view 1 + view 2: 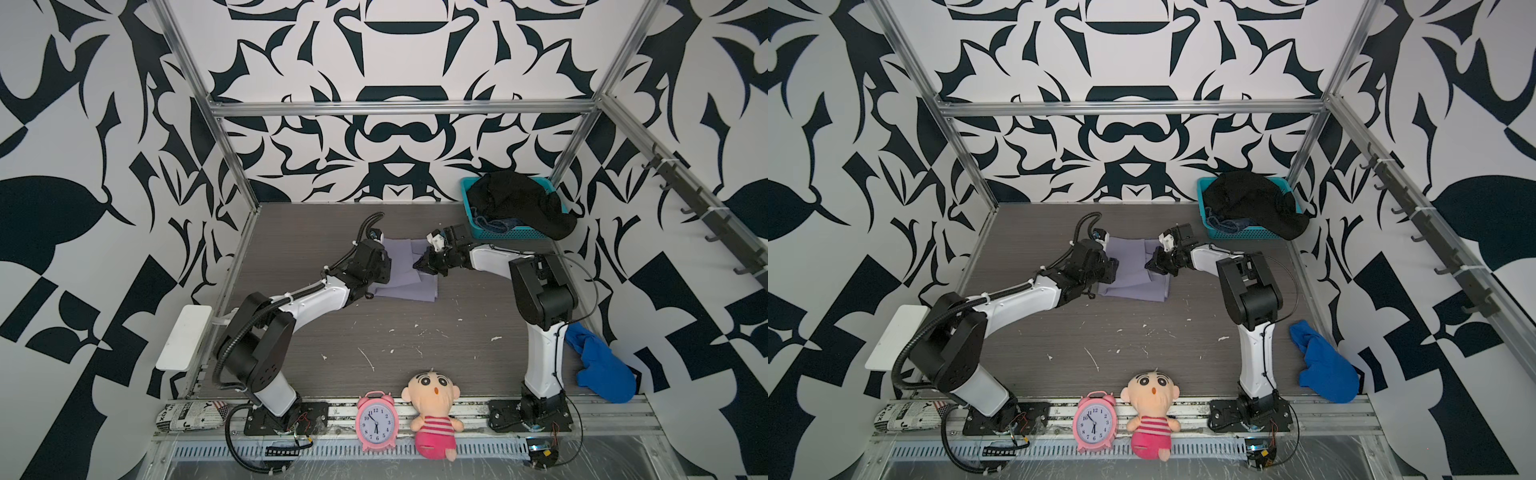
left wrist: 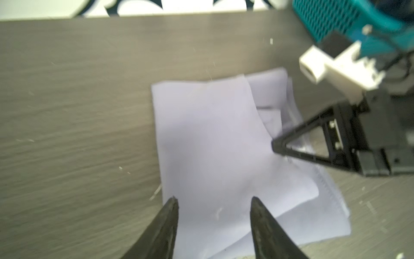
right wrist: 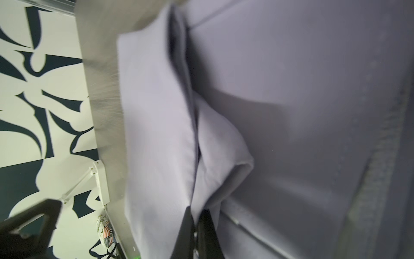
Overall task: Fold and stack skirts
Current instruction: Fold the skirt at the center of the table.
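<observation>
Tabletop (image 1: 415,353) grey, walls (image 1: 395,137) patterned; right claw (image 3: 195,212) pinches lavender skirt (image 1: 403,282), left claw (image 2: 214,199) spread.

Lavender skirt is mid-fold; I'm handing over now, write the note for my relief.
Left gripper: open over the lavender skirt, holding nothing.
Right gripper: shut on a fold of that skirt.
Done: that skirt lies partly folded on the table.
Black skirt and denim skirt: heaped unfolded in the teal basket.
To do: finish this fold, fold both others, stack all three.

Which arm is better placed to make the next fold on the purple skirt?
Likely right: the right gripper is shut on a fold of the lavender skirt; the left gripper hangs open above it, holding nothing.
</observation>
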### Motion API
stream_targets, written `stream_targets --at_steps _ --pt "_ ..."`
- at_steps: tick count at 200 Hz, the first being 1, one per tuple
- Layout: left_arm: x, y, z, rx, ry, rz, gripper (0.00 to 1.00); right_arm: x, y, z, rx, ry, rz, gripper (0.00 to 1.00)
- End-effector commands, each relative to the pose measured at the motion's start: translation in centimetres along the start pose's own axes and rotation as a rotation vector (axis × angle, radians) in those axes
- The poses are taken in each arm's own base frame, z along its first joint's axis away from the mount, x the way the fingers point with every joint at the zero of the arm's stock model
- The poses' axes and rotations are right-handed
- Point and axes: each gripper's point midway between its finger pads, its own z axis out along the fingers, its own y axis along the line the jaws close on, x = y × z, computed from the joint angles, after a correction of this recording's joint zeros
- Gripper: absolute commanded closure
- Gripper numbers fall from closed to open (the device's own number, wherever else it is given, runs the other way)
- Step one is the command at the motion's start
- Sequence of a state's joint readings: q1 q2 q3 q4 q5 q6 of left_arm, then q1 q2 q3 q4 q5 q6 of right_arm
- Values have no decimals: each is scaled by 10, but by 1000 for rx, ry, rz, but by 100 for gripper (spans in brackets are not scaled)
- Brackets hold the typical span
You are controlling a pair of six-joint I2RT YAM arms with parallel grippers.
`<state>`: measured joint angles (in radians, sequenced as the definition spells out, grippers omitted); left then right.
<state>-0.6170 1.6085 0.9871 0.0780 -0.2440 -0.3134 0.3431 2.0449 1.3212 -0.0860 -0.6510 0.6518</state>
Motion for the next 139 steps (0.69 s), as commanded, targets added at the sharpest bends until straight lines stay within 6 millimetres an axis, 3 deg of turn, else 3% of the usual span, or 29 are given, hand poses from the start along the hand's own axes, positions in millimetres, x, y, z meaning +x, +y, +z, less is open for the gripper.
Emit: stream_targets --at_steps 1,64,139 --pt "-3 21 -4 -41 -18 -59 44 -19 61 -31 -121 -65 -89 100" --pt "1 34 -5 -83 -26 -65 45 -27 102 -71 -173 -135 -132 100" --pt "8 37 3 -94 -12 -61 46 -31 113 -122 -127 -233 -165 100"
